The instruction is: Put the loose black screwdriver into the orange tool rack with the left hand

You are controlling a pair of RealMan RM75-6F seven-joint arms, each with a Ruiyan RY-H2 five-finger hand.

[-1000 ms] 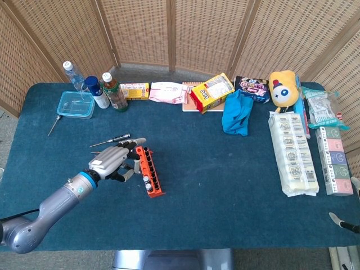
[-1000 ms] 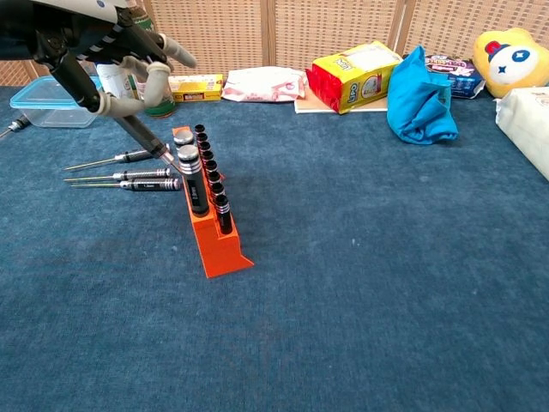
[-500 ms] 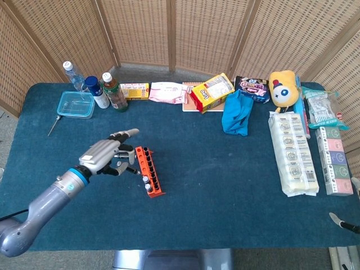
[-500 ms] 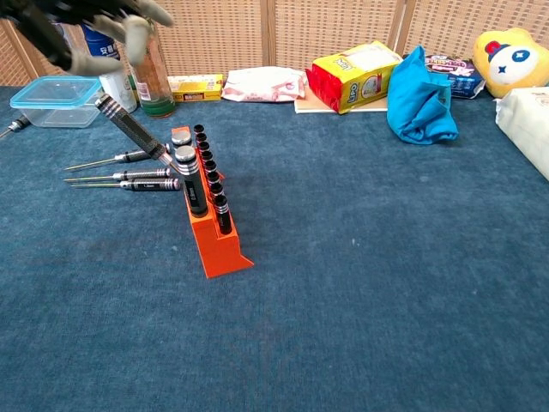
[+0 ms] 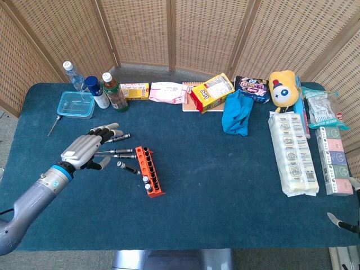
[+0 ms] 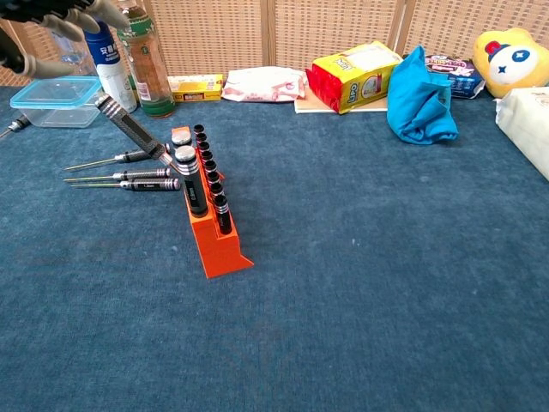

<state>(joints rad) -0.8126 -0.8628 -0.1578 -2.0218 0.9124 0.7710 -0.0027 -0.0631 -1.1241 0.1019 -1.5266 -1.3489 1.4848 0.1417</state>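
1. A second ago the left hand (image 5: 84,152) was closed round the black screwdriver (image 6: 134,130) right at the orange tool rack (image 6: 212,228); it now hangs well to the left of the rack, holding nothing, fingers loosely spread.
2. Half a second ago that hand was just beside the rack's left side; it has since pulled farther away from it.
3. The black screwdriver leans tilted with its tip in the rack's near-left side and its handle pointing up and away from the rack, free of the hand, much as it did half a second ago.
4. Three more loose screwdrivers (image 6: 129,178) lie flat left of the rack, unchanged.
5. In the chest view only the left hand's fingertips (image 6: 60,17) show, cut by the top-left edge, far above and left of the rack.
6. Exactly which rack hole takes the screwdriver's tip is hidden behind the upright screwdriver (image 6: 190,178) seated in the rack.
7. The right hand (image 5: 340,220) shows only as a sliver at the frame's lower right, far right of the rack; it is wide open.
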